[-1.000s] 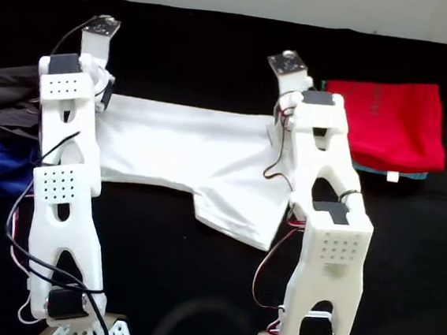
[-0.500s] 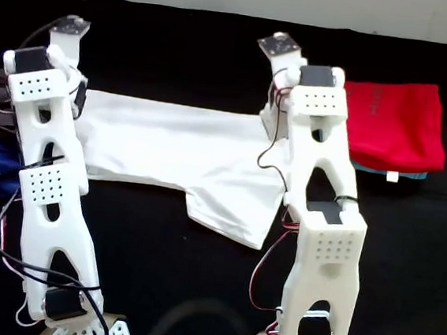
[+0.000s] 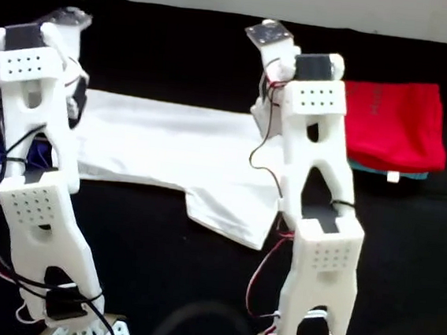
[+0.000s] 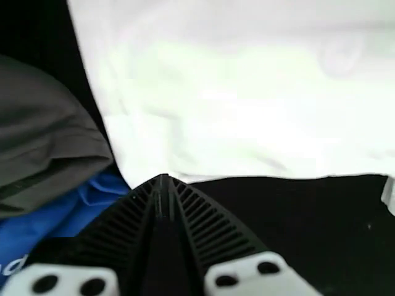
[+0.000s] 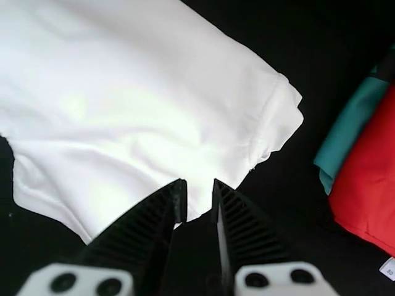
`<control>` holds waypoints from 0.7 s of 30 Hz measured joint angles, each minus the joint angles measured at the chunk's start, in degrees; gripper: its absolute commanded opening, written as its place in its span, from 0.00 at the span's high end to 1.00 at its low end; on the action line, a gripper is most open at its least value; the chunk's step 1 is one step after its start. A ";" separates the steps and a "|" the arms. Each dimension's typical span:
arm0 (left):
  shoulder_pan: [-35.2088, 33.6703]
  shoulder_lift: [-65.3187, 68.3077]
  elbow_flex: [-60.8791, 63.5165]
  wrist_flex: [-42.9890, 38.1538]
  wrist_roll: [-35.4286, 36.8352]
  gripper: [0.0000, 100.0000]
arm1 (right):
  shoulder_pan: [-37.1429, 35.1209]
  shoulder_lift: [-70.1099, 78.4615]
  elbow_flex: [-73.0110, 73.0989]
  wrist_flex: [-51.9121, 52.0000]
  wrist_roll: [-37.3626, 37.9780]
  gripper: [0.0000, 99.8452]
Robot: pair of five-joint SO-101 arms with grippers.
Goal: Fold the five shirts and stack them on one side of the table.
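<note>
A white shirt [image 3: 170,146] lies spread flat across the middle of the black table, one sleeve corner pointing toward the front. My left gripper [image 4: 162,179] hovers over the shirt's [image 4: 247,92] near left edge, shut with nothing in it. My right gripper [image 5: 197,185] hangs above the shirt's [image 5: 123,92] right end, its fingers a narrow gap apart and holding nothing. A folded red shirt [image 3: 394,121] rests on a folded teal one [image 3: 389,172] at the right side.
A dark grey shirt [image 4: 43,135] and a blue shirt [image 4: 55,216] lie bunched at the table's left edge, close to the white shirt. The red [image 5: 370,185] and teal [image 5: 345,135] stack sits just right of the right gripper. Black table stretches in front.
Both arms have risen and swung a little to the left. The white shirt has shifted slightly left with them.
</note>
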 measured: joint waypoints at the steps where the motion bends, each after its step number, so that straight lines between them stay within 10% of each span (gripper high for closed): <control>1: 0.18 -0.70 3.52 -1.67 0.00 0.99 | -0.44 -1.85 2.37 0.00 0.00 0.92; 21: 0.88 -9.58 44.22 -32.79 2.55 0.99 | -14.86 -26.02 70.77 -33.05 3.78 0.92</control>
